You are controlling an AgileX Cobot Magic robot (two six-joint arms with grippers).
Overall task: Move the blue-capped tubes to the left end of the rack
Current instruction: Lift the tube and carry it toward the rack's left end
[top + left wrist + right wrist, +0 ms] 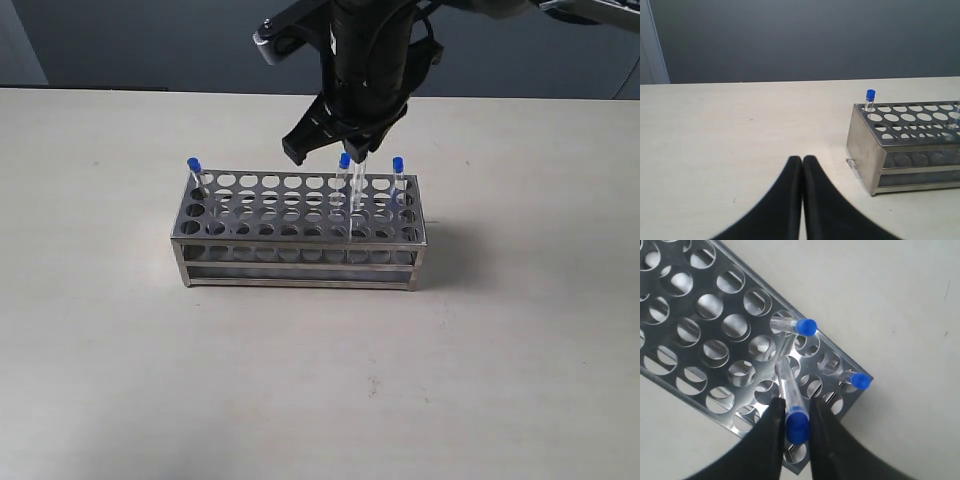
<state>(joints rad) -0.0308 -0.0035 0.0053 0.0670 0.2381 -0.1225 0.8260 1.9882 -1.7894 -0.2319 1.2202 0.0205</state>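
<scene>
Off the left end of the rack (865, 150), the left gripper (802, 162) is seen closed, pads together, with nothing held, well above the worktop (715, 140). Near the rack's right end, in a middle row, one of the blue-capped tubes (784, 377) is clamped at its cap by the right gripper (797, 405). The tube is tilted, and it cannot be told whether its lower end is clear of the top plate. In the rack's far row, two further tubes stand close behind the grip, one (344, 165) a few holes in from the right end and one (397, 168) at the right corner. A fourth (194, 168) is seated at the far left corner. If the tube is lifted while tilted, its tip may be caught on a hole rim and the tube dragged from the grip. The neighbouring far-row tube may be struck during withdrawal. At the rack's left end, a misaligned tip would be stopped by the plate.
</scene>
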